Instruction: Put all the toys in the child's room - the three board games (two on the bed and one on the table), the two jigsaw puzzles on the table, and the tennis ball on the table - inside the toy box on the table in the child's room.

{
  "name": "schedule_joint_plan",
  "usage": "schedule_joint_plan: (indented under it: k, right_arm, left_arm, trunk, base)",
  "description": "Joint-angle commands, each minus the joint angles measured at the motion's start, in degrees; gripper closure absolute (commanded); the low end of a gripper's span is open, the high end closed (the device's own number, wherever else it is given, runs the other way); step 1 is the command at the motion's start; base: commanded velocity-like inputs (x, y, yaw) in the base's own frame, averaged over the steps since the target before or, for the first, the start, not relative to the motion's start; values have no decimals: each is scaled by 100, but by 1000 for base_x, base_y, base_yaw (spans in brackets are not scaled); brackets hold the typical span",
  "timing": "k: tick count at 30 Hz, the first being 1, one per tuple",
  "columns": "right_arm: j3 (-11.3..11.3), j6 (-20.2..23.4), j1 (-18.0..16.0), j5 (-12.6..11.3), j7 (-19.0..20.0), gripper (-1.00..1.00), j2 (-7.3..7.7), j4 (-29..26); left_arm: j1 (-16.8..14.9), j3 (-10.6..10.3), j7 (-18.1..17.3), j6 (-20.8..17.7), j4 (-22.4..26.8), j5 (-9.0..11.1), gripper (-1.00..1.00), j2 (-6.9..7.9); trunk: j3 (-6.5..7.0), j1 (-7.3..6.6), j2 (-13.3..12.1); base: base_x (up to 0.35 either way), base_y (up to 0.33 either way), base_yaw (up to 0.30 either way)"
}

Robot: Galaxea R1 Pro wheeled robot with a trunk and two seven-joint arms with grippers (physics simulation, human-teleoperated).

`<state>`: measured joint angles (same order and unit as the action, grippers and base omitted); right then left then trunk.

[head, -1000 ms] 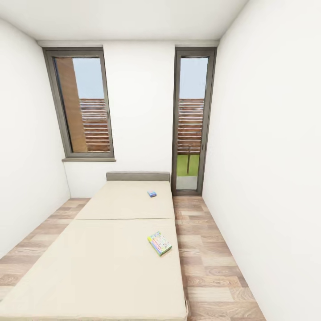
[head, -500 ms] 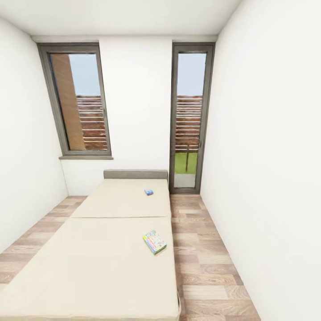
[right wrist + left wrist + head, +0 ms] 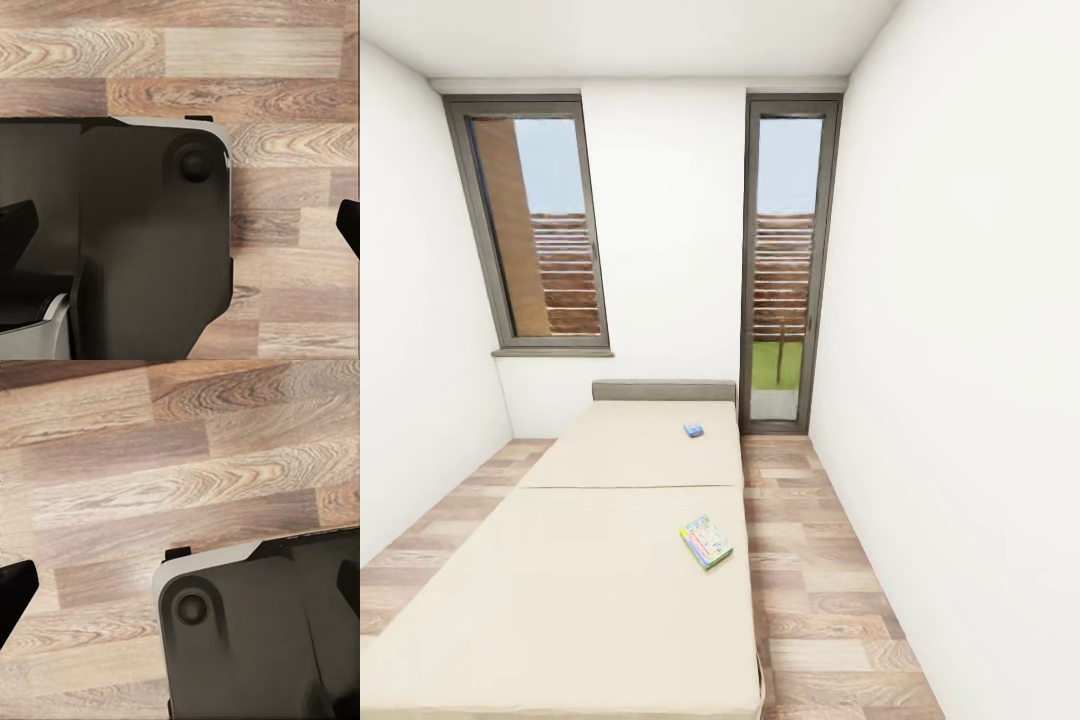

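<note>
White walls and wood-plank floor [image 3: 830, 560] sit framed exactly as half a second ago; my head camera has stopped shifting. I see the bed [image 3: 590, 600], a broad cream slab with a grey headboard. On its right side lies a board game [image 3: 706, 542], a flat box printed yellow and green, and further up a small blue box [image 3: 694, 430] (too small to identify). Wrist cameras show grained planks and the dark base [image 3: 142, 225]; both fingers [image 3: 13, 592] of the left gripper and both fingers [image 3: 19, 225] of the right gripper show near frame edges, jaws spread wide.

A matt cream cloth top is seen on the bed [image 3: 590, 580]; the floor [image 3: 820, 600] is laid in smooth grained wood planks.
</note>
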<state>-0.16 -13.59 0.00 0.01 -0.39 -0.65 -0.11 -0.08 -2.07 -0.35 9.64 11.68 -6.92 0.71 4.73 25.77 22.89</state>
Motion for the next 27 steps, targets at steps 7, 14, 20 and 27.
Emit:
schedule_joint_plan:
  k: [7, 14, 20, 27]
  right_arm:
    - [-12, -66, -14, -2, -129, -100, 134, -9]
    - [15, -261, -17, 31, -268, -100, 289, -58]
    - [10, -342, -17, 22, -274, -100, 148, -49]
    - [0, -372, -12, -17, -282, -100, -359, -19]
  left_arm:
    - [1, -9, 19, 0, -27, -24, -100, 36]
    - [7, -6, 25, 12, -450, -25, -100, 11]
    - [7, -5, 26, 16, -565, -24, -100, -8]
    - [8, -9, 26, 26, -597, -35, -100, 6]
  trunk:
    - [-2, 2, 3]
    - [-2, 2, 3]
    - [-2, 2, 3]
    - [-2, 2, 3]
  base:
    - [0, 0, 0]
    - [0, 0, 0]
    - [0, 0, 0]
    - [0, 0, 0]
